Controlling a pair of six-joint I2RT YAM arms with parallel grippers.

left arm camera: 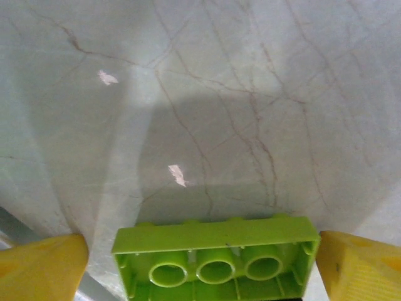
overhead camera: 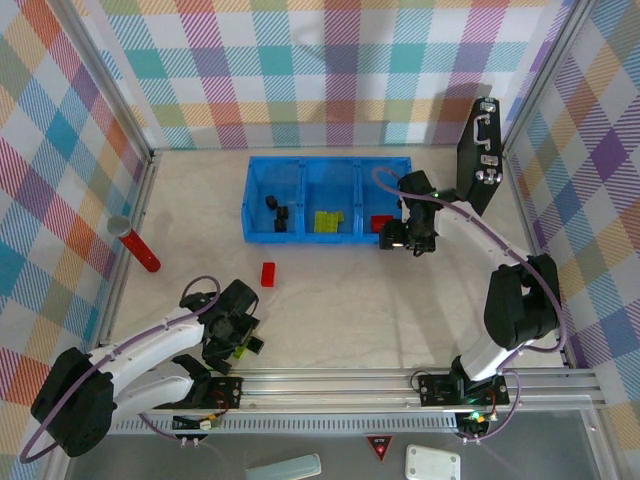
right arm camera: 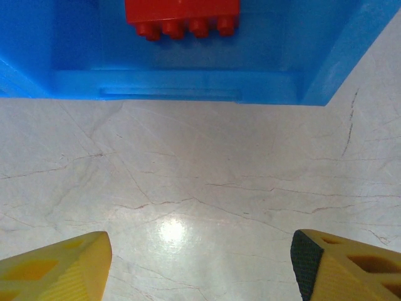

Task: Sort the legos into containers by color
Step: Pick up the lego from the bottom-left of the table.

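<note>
Plaid-patterned walls close in a pale, veined marble-look table. At its far middle stands a blue tray with three compartments side by side. The left compartment holds black bricks, the middle one lime-green bricks, and the right one a red brick.

A loose red brick lies on the bare table in front of the tray's left compartment, well apart from both grippers.

The left gripper sits low at the near left of the table. In its wrist view a lime-green brick lies between the two yellow fingers, long side across the gap and hollow underside with three round tubes facing the camera. The right-hand finger touches the end of this brick, while a thin strip of table shows between it and the left-hand finger. It is not clamped yet.

The right gripper hangs over the table just in front of the tray's right compartment. Its fingers are spread wide with nothing but bare tabletop between them. In the right wrist view the red brick lies studs-forward inside the blue wall, beyond the fingertips and apart from them.

A red cylinder with a grey cap stands at the left edge. A black case with metal latches stands at the far right.
</note>
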